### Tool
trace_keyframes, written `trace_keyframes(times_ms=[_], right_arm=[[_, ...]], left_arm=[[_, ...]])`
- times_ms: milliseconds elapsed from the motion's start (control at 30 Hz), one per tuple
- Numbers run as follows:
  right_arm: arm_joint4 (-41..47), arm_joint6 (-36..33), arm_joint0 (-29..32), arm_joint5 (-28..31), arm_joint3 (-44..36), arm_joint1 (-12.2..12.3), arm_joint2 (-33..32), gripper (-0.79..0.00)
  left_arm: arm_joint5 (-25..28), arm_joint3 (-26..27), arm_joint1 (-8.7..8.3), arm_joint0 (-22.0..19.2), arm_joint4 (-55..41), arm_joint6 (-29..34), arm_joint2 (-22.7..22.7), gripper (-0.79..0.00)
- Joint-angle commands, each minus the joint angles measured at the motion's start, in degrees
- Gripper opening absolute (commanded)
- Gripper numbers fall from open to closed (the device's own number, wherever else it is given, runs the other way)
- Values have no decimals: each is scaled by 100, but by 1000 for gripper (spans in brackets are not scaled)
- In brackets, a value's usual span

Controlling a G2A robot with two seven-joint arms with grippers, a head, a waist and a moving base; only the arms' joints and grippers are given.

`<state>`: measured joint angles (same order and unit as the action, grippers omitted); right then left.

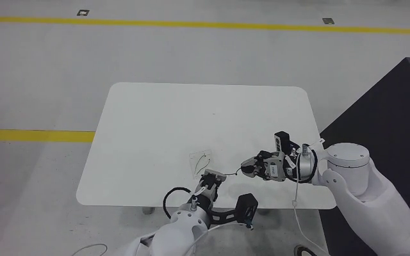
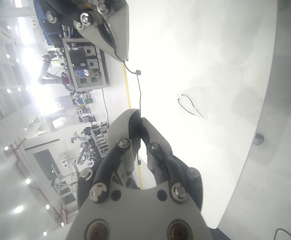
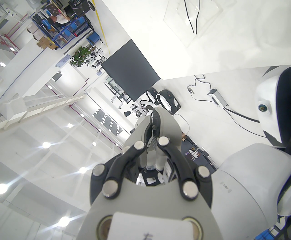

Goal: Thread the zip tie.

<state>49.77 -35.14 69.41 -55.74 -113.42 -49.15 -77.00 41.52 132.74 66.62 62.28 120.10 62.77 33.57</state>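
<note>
Hanging above the white tabletop (image 1: pixel 160 115) near its front edge, clamped between left pincer (image 2: pixel 139 116), closed tight on one strap, and right pincer (image 2: pixel 124 59), pinching the other: two zip ties (image 2: pixel 140 95), with spare ties (image 1: pixel 202 163) lying beside

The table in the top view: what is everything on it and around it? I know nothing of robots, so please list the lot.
table: one, white, standing on the grey floor.
clear sheet: one, see-through, flat on the table near the two hands.
loose zip ties: two as far as I can tell, black, lying on the clear sheet.
held zip ties: two, black, one in each hand, meeting between the two hands above the table.
yellow floor lines: two, one beyond the table, one to its side.
dark panel: one, black, beside the table.
left hand: one, grey, shut on one of the held zip ties.
right hand: one, grey, shut on the other one.
</note>
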Motion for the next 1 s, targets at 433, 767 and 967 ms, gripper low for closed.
trace_keyframes(times_ms=[433,767,967], right_arm=[[0,0,0,0,0,0,0,-785],[0,0,0,0,0,0,0,-785],[0,0,0,0,0,0,0,-785]], left_arm=[[145,5,102,219,250,-146,151,-785],[288,-5,171,285,483,-288,203,-785],[390,-70,225,271,671,-390,159,-785]])
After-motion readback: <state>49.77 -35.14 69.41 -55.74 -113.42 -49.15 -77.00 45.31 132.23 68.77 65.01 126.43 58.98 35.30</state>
